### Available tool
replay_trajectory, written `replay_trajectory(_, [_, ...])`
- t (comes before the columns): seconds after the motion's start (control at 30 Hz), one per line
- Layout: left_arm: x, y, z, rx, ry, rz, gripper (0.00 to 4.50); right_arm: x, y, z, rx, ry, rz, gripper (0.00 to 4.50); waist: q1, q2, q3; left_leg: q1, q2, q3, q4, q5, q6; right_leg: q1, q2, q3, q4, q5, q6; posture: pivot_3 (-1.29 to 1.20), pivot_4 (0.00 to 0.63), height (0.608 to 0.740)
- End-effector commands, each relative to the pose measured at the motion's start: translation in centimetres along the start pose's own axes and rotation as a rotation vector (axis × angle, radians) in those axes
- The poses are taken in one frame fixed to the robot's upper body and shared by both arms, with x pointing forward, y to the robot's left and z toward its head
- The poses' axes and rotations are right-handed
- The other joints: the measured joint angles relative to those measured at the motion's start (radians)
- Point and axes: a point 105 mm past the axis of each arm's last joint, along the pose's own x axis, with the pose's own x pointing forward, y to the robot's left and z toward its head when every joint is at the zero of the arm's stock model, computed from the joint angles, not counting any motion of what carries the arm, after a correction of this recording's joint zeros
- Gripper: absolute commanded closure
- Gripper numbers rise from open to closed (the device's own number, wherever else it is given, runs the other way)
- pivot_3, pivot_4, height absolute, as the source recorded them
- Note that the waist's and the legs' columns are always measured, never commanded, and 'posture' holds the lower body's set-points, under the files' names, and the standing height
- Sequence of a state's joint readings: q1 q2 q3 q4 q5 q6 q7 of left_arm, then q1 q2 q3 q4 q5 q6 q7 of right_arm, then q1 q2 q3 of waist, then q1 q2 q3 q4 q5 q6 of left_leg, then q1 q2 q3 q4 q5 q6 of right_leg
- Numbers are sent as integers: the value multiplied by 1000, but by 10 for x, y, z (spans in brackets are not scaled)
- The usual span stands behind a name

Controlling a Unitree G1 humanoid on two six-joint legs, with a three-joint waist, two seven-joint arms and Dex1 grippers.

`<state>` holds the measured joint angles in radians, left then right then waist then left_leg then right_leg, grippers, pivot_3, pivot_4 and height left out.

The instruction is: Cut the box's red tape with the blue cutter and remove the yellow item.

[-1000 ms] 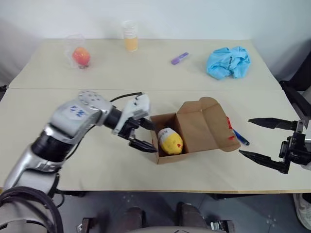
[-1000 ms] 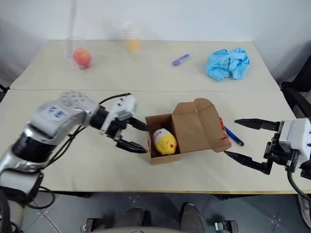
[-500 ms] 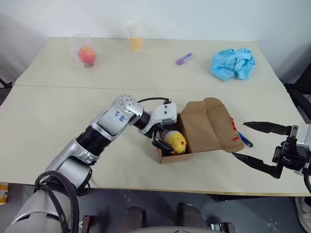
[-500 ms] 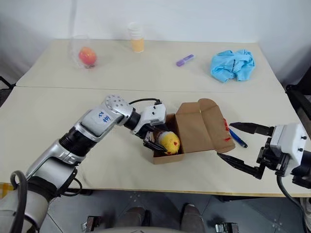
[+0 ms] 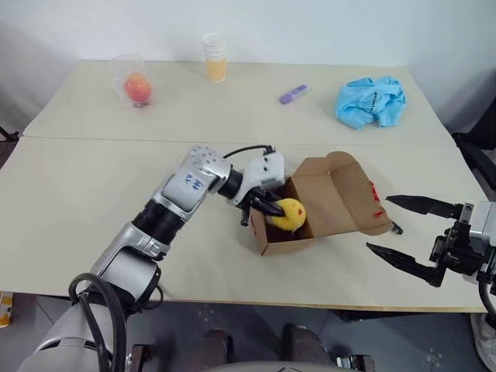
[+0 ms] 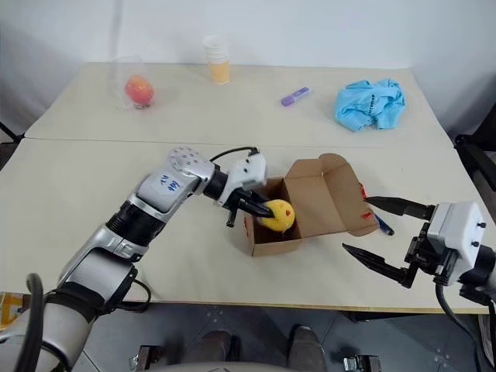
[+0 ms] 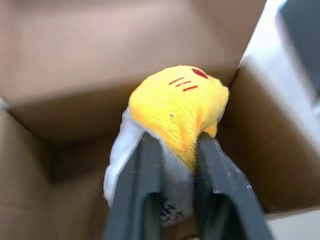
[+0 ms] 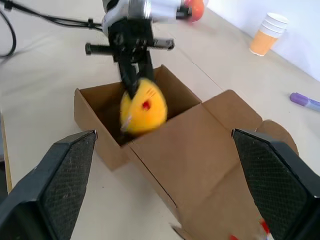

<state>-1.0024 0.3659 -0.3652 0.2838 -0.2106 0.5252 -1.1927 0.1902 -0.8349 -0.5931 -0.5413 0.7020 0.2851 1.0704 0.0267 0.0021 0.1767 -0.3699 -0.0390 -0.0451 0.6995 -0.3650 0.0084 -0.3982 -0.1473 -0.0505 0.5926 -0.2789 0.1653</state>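
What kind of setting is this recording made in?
Probably a lab or test room set up for robot trials: two plain beige tables pushed together against a bare white wall, with unrelated props spread out, such as a stack of white and orange cups, a purple marker and a crumpled blue cloth.

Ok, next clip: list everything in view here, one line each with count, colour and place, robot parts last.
Box: 1, brown cardboard, flaps open, near the table's front edge.
Yellow item: 1, yellow with red marks, inside the box.
Red tape: red bits on the opened flap.
Blue cutter: 1, dark blue, on the table just past the flap, partly hidden.
Purple marker: 1, far side of the table.
Blue cloth: 1, light blue, crumpled, far right.
Cups: 1 stack, white and orange, far edge.
Fruit in clear plastic: 1, orange-red, far left.
Table: beige.
Left end effector: black fingers shut on the yellow item.
Right end effector: black fingers open, right of the box.
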Motion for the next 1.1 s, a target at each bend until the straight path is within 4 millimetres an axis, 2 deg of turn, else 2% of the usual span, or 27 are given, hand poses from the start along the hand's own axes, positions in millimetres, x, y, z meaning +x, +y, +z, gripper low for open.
replay_trajectory(0.03, [-38,10,34,84,-311,93,4485,10,2,12,21,-97,15,0,0,0,0,0,0,-1,0,0,0,0,0,0,0,0,0,0,150,740])
replay_trajectory(0.1, [-62,15,36,94,-427,161,4485,17,3,14,43,-136,34,0,-5,0,0,1,1,-2,0,0,0,0,0,0,0,0,0,0,150,740])
replay_trajectory(0.17, [-90,19,28,31,-520,241,4485,26,5,19,65,-188,61,0,-7,0,0,2,1,-2,0,1,-1,0,0,0,1,0,0,0,150,740])
replay_trajectory(0.2, [-105,21,20,11,-543,307,4485,32,7,22,75,-216,75,0,-10,1,0,2,1,-2,0,1,-1,0,0,0,1,0,0,0,150,740])
replay_trajectory(0.27, [-143,22,-8,-49,-546,500,4485,48,12,30,126,-293,130,0,-19,1,0,3,1,-2,0,1,-1,0,0,0,1,0,0,0,150,740])
replay_trajectory(0.33, [-192,9,-36,-40,-592,759,4485,66,23,31,159,-330,227,0,-33,0,0,4,1,-4,-2,1,-2,0,0,1,1,0,0,0,150,740])
replay_trajectory(0.37, [-210,0,-49,-64,-597,864,4485,72,28,29,144,-332,262,0,-33,0,0,5,1,-5,-2,1,-2,-1,0,1,1,0,0,0,150,740])
replay_trajectory(0.4, [-224,-10,-62,-86,-590,947,4485,78,32,26,142,-330,296,0,-31,0,0,6,1,-6,-2,0,-2,-1,0,1,2,0,0,0,150,740])
replay_trajectory(0.5, [-249,-40,-99,-197,-548,1117,4485,88,34,19,113,-339,328,0,-25,-1,0,3,2,-8,-2,0,-3,-4,-2,1,2,0,0,0,150,740])
replay_trajectory(0.6, [-265,-60,-124,-268,-520,1231,4485,92,26,17,77,-360,303,0,0,-1,-1,1,0,-10,0,0,-1,-4,-4,1,2,0,-1,0,150,740])
replay_trajectory(0.7, [-273,-65,-138,-338,-536,1285,4485,90,15,14,47,-356,266,0,14,-1,-1,1,-1,-12,1,0,-1,0,-4,-1,1,2,-2,0,150,740])
replay_trajectory(0.73, [-274,-64,-143,-370,-538,1296,3926,89,10,12,36,-349,247,0,15,-1,-1,2,-1,-12,1,0,-1,0,-4,-1,1,2,-2,0,150,740])
replay_trajectory(0.8, [-272,-60,-148,-411,-538,1286,3517,87,4,9,14,-335,217,0,13,-1,-1,3,-2,-12,1,0,-1,1,-3,-1,1,3,-2,0,150,740])
replay_trajectory(0.97, [-265,-49,-161,-455,-436,1284,1976,82,-1,6,0,-312,185,0,-5,-1,-1,3,-3,-10,-2,0,-2,-2,-1,-1,1,2,-2,0,150,740])
replay_trajectory(1.1, [-267,-54,-168,-494,-358,1269,769,76,1,3,-2,-288,185,0,-19,-1,-1,2,-2,-7,-2,0,-2,-5,-1,-1,2,2,-2,0,150,740])
